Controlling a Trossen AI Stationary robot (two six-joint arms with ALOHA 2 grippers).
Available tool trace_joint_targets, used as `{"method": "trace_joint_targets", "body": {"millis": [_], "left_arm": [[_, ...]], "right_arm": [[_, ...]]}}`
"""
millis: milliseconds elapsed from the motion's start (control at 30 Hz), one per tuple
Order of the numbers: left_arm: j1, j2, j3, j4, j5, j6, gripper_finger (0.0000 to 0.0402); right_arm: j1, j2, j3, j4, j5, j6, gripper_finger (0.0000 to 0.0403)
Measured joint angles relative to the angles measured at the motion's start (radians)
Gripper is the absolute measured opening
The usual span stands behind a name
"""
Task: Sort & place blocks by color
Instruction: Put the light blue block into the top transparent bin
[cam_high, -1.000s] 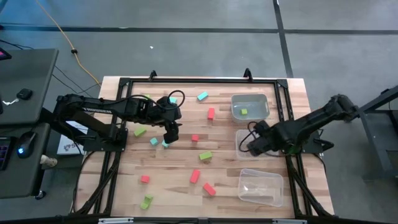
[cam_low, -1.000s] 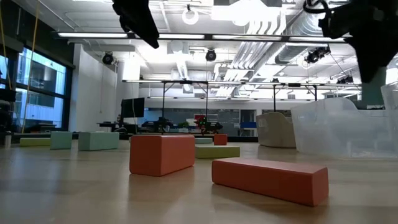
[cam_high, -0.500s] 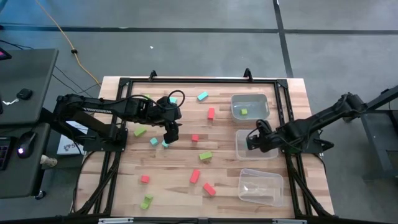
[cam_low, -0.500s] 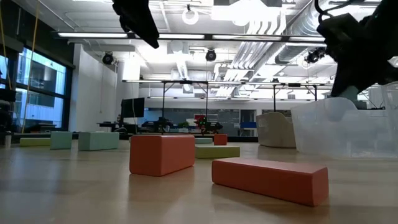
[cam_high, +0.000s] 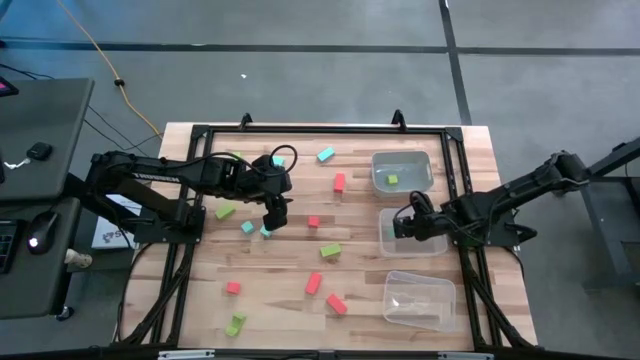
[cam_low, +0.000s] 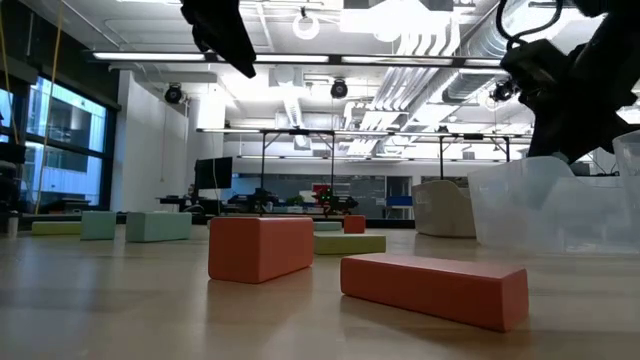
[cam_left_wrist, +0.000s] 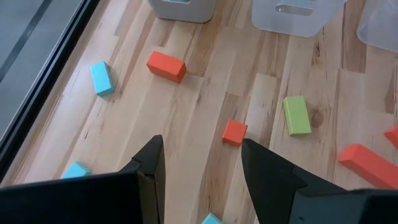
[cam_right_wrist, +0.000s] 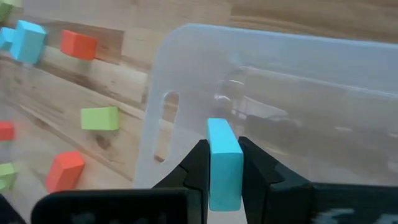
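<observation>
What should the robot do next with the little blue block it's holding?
Probably move a bit farther over the middle clear bin and then let go. The right gripper is shut on a light blue block right at that bin's edge, and the bin looks empty inside. The left gripper hangs open over the table.

Blocks (cam_high: 331, 251) scattered, one blue block (cam_right_wrist: 224, 163) claw-held
</observation>
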Motion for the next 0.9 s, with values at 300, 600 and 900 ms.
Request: {"method": "trace_joint_targets", "body": {"millis": [300, 600, 900], "left_arm": [[0.0, 0.0, 0.0, 0.0, 0.0, 0.0, 0.0136], [0.0, 0.0, 0.0, 0.002, 0.0, 0.0, 0.0136], [0.0, 0.0, 0.0, 0.002, 0.0, 0.0, 0.0136]], "right_arm": [[-0.027, 0.125, 0.0, 0.051, -0.102, -0.008, 0.0038], [-0.027, 0.163, 0.001, 0.063, -0.141, -0.008, 0.005], [-0.027, 0.163, 0.001, 0.063, -0.164, -0.001, 0.0053]]}}
